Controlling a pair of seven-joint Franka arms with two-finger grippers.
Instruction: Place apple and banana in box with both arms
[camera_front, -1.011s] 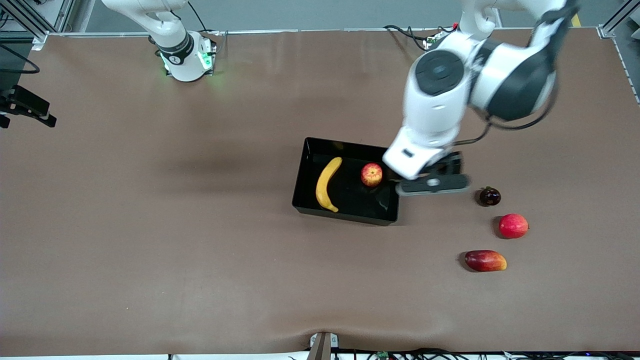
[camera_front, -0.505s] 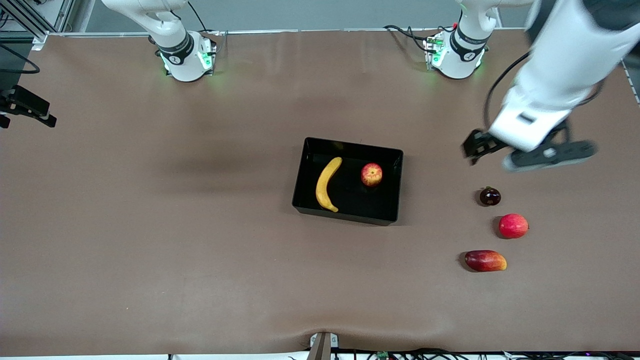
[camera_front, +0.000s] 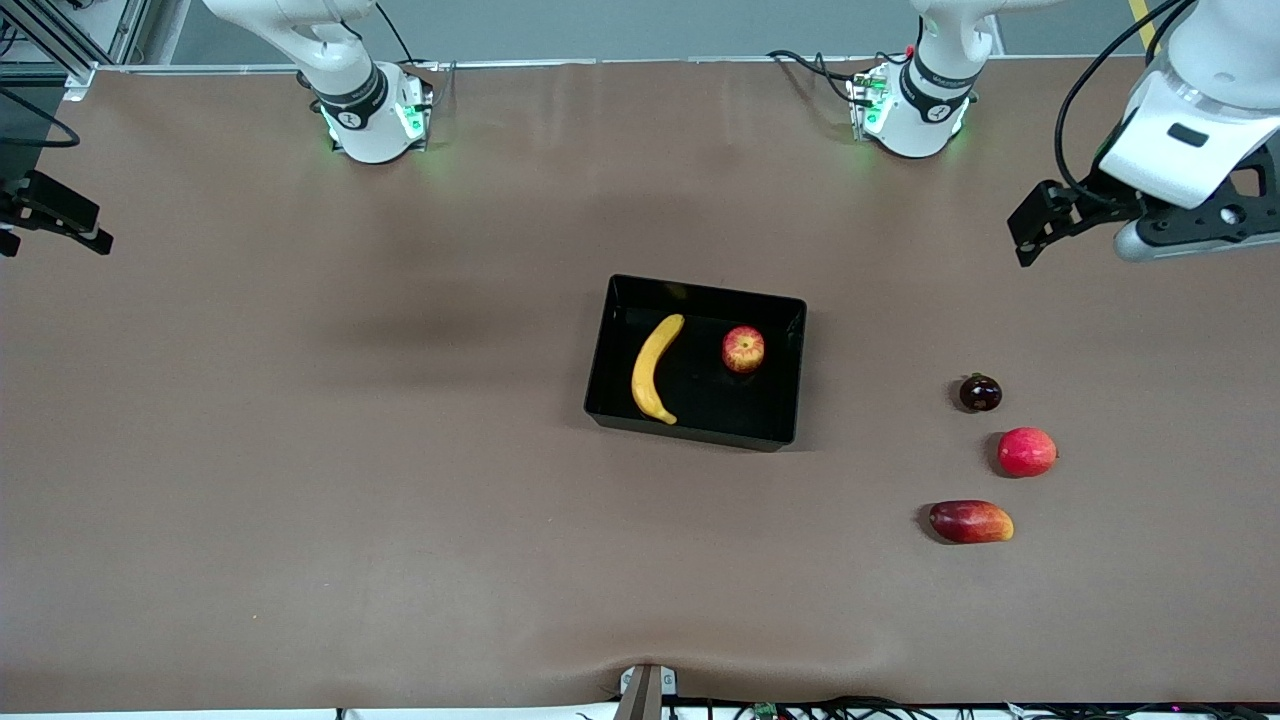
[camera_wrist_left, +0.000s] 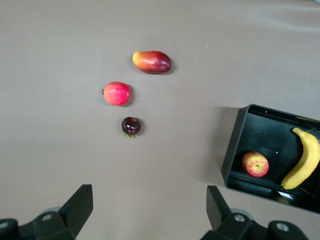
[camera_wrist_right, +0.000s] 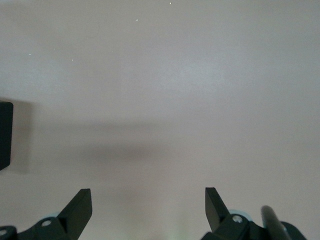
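The table (camera_front: 300, 450) carries the black box (camera_front: 600, 385) at its middle. In the box lie the banana (camera_front: 653, 369), toward the right arm's end, and the apple (camera_front: 743, 349) beside it, apart. The left gripper (camera_wrist_left: 149, 212) hangs over bare table at the left arm's end, fingers spread wide, holding nothing. The right gripper (camera_wrist_right: 148, 210) is likewise spread and empty; what lies under it seems plain tabletop. A mango (camera_front: 971, 521), a red fruit (camera_front: 1027, 451) and a dark fruit (camera_front: 980, 393) sit near the left arm's end.
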